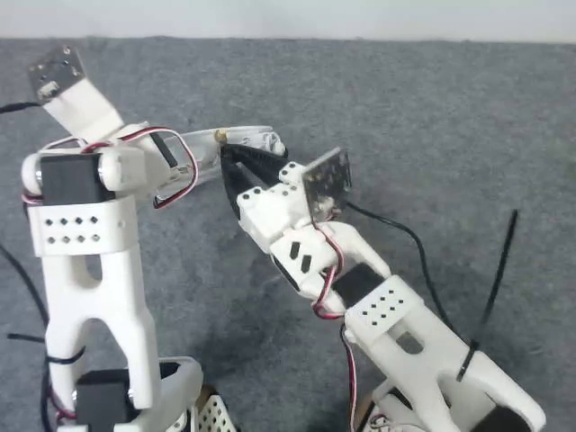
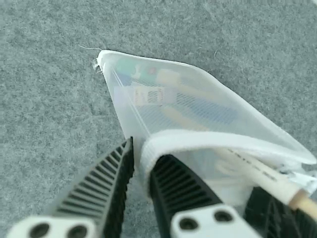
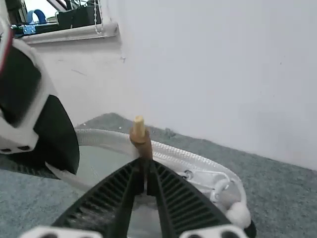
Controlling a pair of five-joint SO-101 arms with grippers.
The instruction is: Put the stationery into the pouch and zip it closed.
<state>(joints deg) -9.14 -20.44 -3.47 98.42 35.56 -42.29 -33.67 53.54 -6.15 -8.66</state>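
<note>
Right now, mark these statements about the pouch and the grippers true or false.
1. The left gripper pinches the pouch at its rim. True.
2. The right gripper is open and empty. False: it is shut on a pencil.
3. The pouch is zipped closed. False: its mouth is open.
4. Some stationery lies inside the pouch. True.
</note>
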